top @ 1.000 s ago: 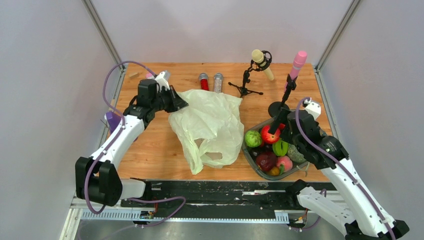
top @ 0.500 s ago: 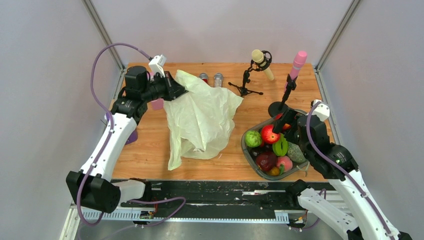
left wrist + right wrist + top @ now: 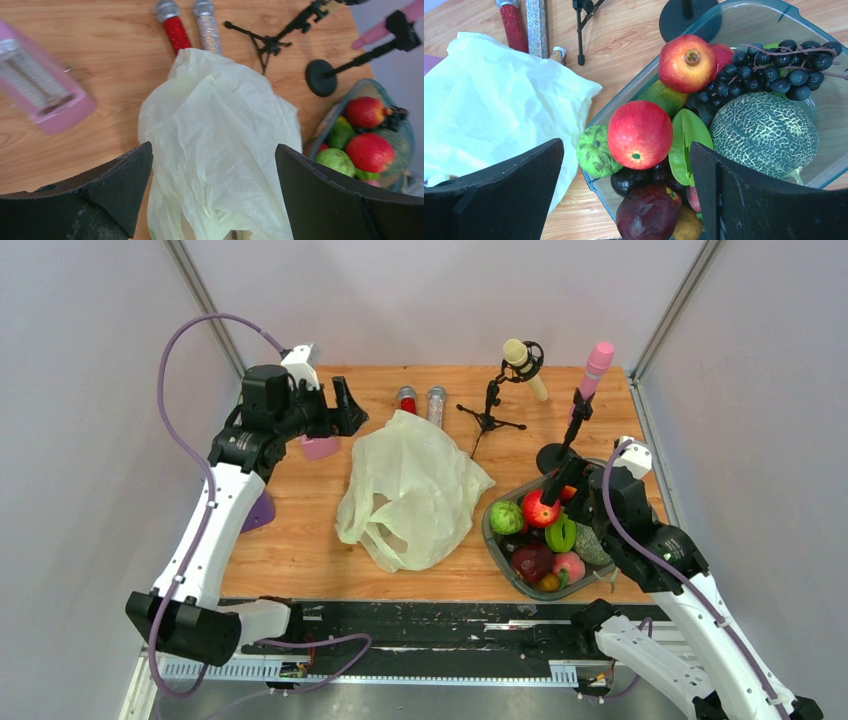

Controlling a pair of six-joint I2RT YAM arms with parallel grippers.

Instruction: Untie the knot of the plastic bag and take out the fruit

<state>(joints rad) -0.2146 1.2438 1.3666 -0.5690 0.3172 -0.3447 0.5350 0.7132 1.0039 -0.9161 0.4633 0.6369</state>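
left gripper (image 3: 212, 150), raised above the far-left part of the light wooden table (image 3: 300, 540), jaws spread wide and holding nothing. right gripper (image 3: 626, 150), poised over the near-right side, jaws likewise wide apart and empty. pale yellow-green thin plastic bag (image 3: 410, 495), lying slack and crumpled on the table between the two arms, touched by neither gripper; its loop handles appear to lie loose at the near edge, though the folds hide whether any knot is there. bumpy light green apple-like toy fruit (image 3: 594, 150) and smooth red apple-like toy fruit (image 3: 640, 134), side by side and touching, both in the clear blue-tinted plastic tray (image 3: 749, 20) just right of the bag. same tray: dark purple grape bunch (image 3: 774, 65), netted grey-green melon (image 3: 764, 132), red-and-yellow pomegranate-like fruit (image 3: 687, 62). far edge of table: red glitter microphone (image 3: 172, 27) and silver glitter microphone (image 3: 206, 25), lying parallel just beyond the bag. pink rectangular box (image 3: 40, 90), left of the bag and apart from it.
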